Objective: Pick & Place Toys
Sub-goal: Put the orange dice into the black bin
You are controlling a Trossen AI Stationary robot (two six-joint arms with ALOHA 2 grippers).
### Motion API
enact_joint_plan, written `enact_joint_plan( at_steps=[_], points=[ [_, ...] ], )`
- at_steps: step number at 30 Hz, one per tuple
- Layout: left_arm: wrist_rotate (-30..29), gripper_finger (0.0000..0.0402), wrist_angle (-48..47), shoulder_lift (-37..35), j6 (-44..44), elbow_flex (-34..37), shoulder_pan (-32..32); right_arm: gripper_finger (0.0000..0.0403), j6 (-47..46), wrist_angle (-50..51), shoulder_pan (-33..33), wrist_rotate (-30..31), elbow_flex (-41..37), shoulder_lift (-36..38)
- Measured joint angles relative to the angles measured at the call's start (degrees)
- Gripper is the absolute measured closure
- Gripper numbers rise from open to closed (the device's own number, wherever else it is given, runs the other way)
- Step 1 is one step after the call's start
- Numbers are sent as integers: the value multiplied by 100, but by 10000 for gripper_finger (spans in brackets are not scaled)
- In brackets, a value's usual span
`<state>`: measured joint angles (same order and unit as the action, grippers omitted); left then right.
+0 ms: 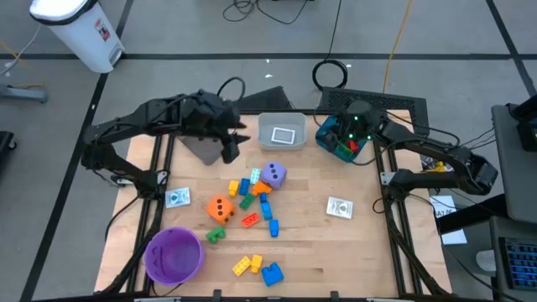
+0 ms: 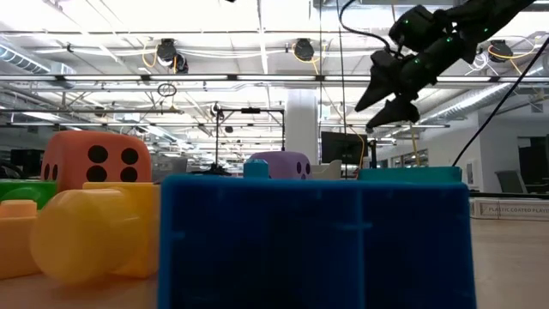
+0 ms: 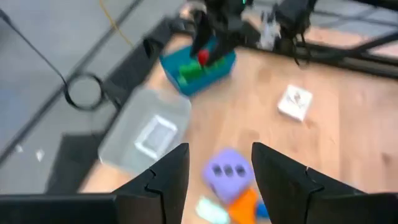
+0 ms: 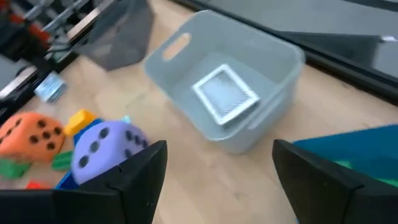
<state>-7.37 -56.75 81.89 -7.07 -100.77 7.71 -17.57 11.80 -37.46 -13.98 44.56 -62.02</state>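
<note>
The toys lie in a loose heap at mid-table: a purple die (image 1: 273, 174), an orange die (image 1: 220, 208) and several small bricks (image 1: 252, 201). A yellow brick (image 1: 247, 266) and a blue brick (image 1: 271, 273) lie near the front edge. Whitish cards lie at the left (image 1: 178, 197) and at the right (image 1: 340, 207), and one lies in the white bin (image 1: 282, 132). My left gripper (image 1: 231, 151) hovers open and empty behind the heap; the purple die (image 3: 229, 171) shows between its fingers. My right gripper (image 1: 338, 136) hovers open and empty over the teal bin (image 1: 340, 143), high in the low view (image 2: 388, 101).
A grey bin (image 1: 201, 148) sits under the left arm at the far left. A purple bowl (image 1: 174, 254) stands at the near left corner. The teal bin holds green and red bricks (image 3: 198, 63). Bare wood shows at the right front (image 1: 336, 252).
</note>
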Motion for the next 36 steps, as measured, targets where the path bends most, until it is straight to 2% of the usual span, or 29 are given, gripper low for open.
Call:
enact_joint_plan(
  at_steps=[8,19,23,26,36],
  points=[
    [236,222,-1431,42,-1844,0,-915,121,371,-84,535,45,0,-2],
    [-536,222,-2350,344,-5174,-1,-2510,124,390,-84,609,61,0,-2],
    [-591,222,-3111,566,-6183,4,-2900,126,369,-82,609,63,0,-2],
    [-558,222,-3334,772,-6360,19,-3103,126,196,-54,609,60,0,-2],
    [-560,222,-3138,1280,-5411,33,-3394,129,-355,106,762,44,0,-4]
  ],
)
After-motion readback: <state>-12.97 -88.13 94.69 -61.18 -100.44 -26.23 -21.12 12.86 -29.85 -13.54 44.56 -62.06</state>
